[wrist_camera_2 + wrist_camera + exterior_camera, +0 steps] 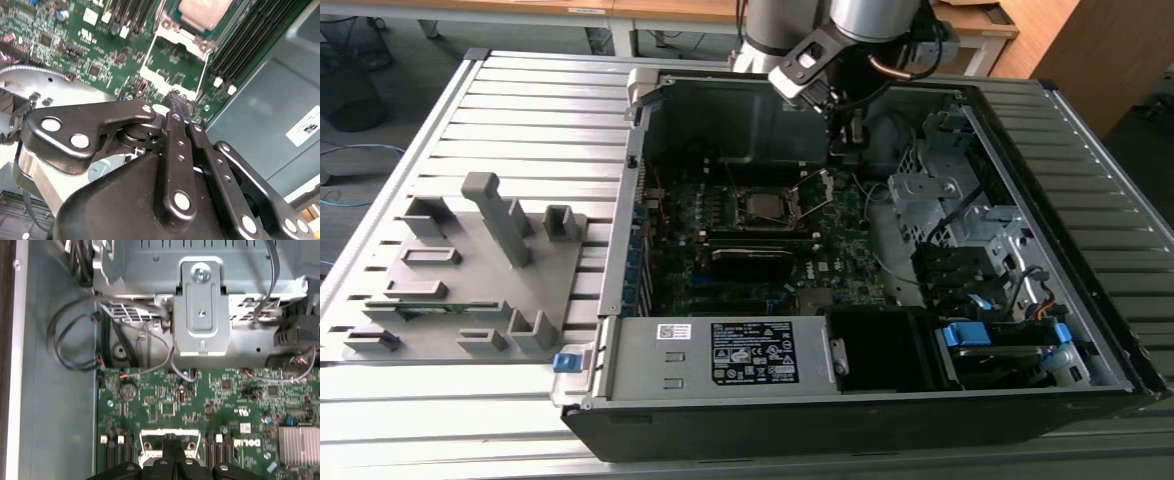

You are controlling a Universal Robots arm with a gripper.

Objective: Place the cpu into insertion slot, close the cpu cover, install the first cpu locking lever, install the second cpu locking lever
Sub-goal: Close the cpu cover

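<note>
The cpu [767, 208], a small square chip with a grey metal top, lies in the insertion slot [736, 212] on the green board, and its pale top [205, 11] also shows in the second wrist view. The cpu cover [151, 54], a thin silver frame with a window, is swung open off the slot, and green board shows through the window. It stands raised beside the slot [818, 193]. My gripper [176, 102] is shut, its thin black fingertips together clear above the cover's free edge. They do not pinch that edge. The gripper [172, 440] sits over the silver frame [150, 439].
A labelled grey power supply box [720, 350] sits at the case's near end. Black memory slots [250, 45] run beside the socket. Drive cages [961, 200] and loose cables [75, 340] crowd one side. A grey fixture tray [467, 260] lies on the exterior view's left.
</note>
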